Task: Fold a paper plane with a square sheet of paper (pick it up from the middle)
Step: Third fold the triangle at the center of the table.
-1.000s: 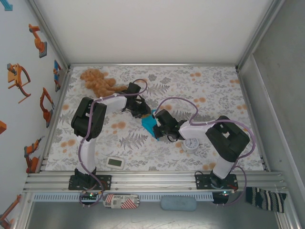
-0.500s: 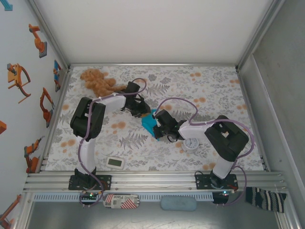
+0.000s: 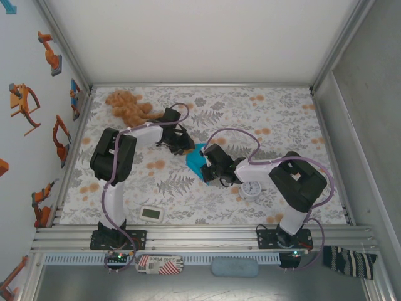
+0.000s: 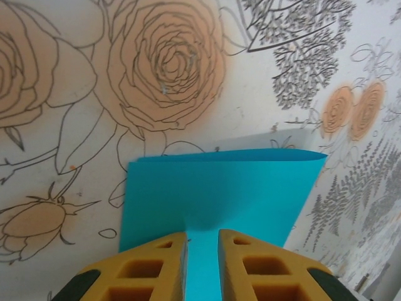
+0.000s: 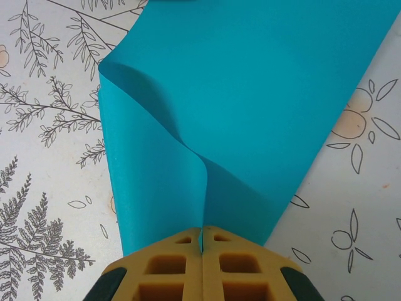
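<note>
Arms cover most of the square sheet of paper (image 3: 196,162) mid-table in top view; shape unclear. Wrist cams: right end effector (image 5: 202,241) clenched on its buckled edge; left end effector (image 4: 202,251) has paper between slightly parted fingers, can't tell if gripped. Floral-print table (image 3: 282,125), white back wall (image 3: 200,37), aluminium frame (image 3: 200,235).

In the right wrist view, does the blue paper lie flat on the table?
No, the paper rises in a curved fold that is pinched between the closed fingers.
</note>
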Robot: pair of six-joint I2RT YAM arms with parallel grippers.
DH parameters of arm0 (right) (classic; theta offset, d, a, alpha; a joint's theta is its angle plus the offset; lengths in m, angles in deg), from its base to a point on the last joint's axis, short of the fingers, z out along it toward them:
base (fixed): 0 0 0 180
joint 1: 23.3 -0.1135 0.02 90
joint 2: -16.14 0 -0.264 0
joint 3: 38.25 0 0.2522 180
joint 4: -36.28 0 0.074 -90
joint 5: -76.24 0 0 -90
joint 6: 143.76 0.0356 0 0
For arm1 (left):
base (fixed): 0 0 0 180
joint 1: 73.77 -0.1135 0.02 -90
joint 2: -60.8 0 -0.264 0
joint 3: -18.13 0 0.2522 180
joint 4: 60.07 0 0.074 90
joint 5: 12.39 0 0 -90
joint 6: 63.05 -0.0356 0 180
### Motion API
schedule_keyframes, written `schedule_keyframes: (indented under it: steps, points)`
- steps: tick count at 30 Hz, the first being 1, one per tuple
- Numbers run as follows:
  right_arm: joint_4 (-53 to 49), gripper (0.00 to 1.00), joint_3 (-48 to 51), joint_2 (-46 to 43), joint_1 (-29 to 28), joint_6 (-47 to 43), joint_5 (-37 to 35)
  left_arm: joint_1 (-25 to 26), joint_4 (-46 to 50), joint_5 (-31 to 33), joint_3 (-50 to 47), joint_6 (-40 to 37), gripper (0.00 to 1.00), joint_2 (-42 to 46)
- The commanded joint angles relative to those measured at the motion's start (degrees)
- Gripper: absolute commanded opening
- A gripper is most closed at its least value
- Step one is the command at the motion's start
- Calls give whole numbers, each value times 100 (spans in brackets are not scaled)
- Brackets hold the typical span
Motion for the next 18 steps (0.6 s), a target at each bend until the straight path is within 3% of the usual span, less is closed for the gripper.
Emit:
schedule_keyframes:
  steps: [1,18]
  points:
    - [-67,0,-125,40,44,64,20,42,210,26,52,-77,21,-139]
    - [-57,0,-169,98,70,42,88,60,367,83,62,-214,19,-273]
